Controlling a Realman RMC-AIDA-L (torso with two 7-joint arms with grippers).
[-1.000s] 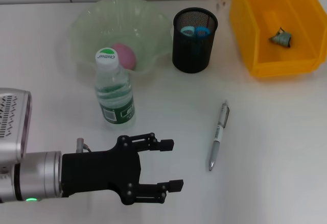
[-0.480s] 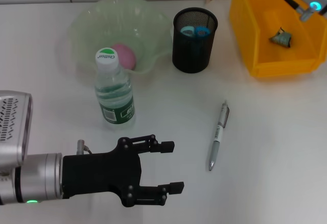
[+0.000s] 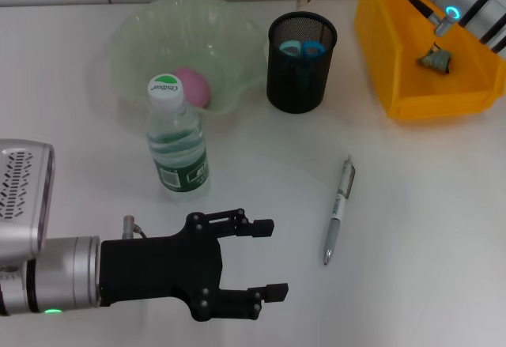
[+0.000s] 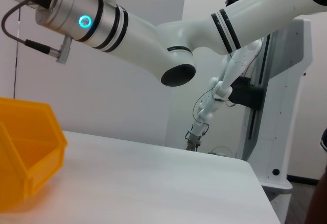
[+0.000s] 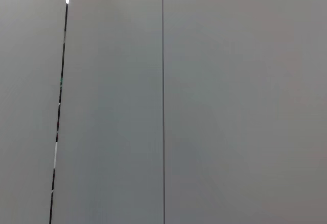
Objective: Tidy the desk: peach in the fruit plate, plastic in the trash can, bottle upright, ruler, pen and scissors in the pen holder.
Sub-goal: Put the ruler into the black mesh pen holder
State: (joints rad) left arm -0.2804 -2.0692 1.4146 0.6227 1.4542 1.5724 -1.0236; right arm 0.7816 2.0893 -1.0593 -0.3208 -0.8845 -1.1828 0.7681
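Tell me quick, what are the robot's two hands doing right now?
Left gripper: open, holding nothing, low over the desk near the pen.
Right gripper: out of sight; only its arm shows above the yellow bin.

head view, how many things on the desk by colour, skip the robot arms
Green: 2, fruit plate and green-capped bottle
Pink: 1, peach
Black: 1, pen holder
Orange: 1, trash can
Silver: 1, pen
Total: 6
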